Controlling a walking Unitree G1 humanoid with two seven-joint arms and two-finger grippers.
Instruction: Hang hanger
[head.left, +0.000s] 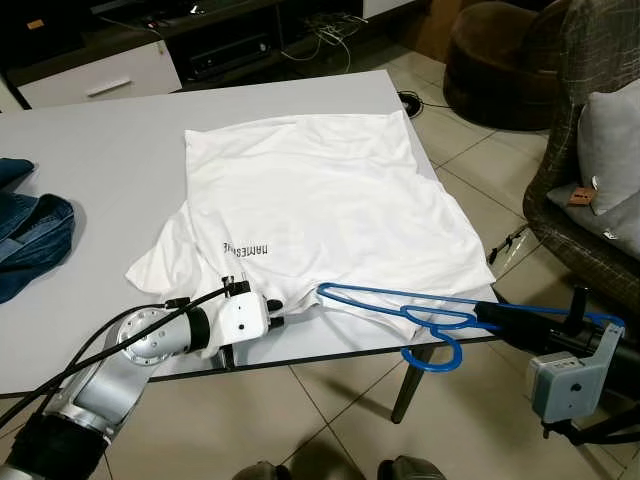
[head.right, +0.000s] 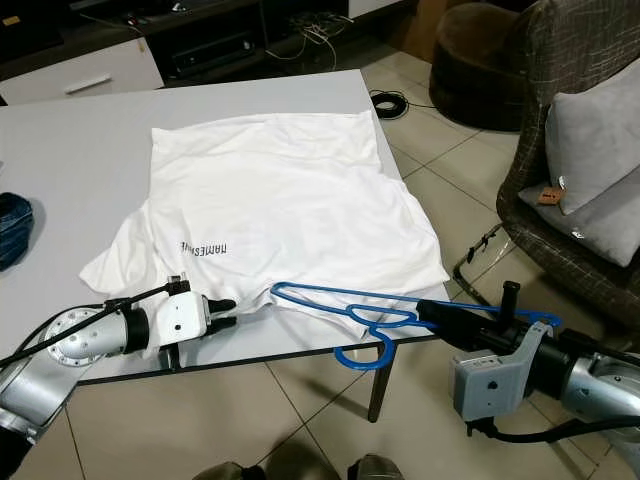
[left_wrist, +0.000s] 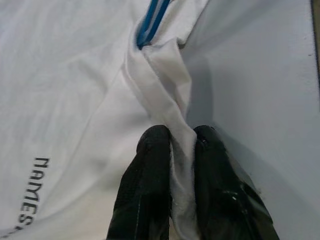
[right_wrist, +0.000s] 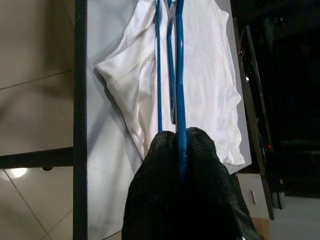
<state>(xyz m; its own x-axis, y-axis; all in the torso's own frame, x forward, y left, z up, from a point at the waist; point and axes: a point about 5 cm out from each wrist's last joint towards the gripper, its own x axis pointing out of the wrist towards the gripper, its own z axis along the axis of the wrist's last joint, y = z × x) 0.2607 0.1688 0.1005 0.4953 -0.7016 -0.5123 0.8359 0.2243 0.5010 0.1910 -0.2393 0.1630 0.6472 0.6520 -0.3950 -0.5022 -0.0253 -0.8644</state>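
Two claws are at work along the near edge of the tabletop (head.left: 100, 150). My left claw (head.left: 283, 320) is pressed together on a bunched fold of the white T-shirt (head.left: 320, 200), pinching the cloth at its neckline; in my left wrist view the fabric is squeezed between my two black fingers (left_wrist: 150, 165) and runs away from them in a twisted ridge. Just beyond that ridge, ahead of my left claw, the tip of the blue hanger (head.left: 400, 308) slips under the cloth. The shirt lies spread flat beyond both claws, with a line of dark lettering (head.left: 245, 247) just past my left claw. Farther out to the left of my left claw, a heap of blue denim (head.left: 30, 235) sits on the tabletop. The hanger stretches from the shirt's neckline across to my right claw (head.left: 492, 316), its hook (head.left: 435, 358) curling down over the tabletop's edge between my two claws. My right claw is clamped on the hanger just right of its hook, off the tabletop's corner; in my right wrist view the blue bars run straight out from between my closed fingers (right_wrist: 200, 165) toward the shirt. To the right of my right claw stands a woven armchair (head.left: 570, 120) with a grey cushion (head.left: 610, 150).
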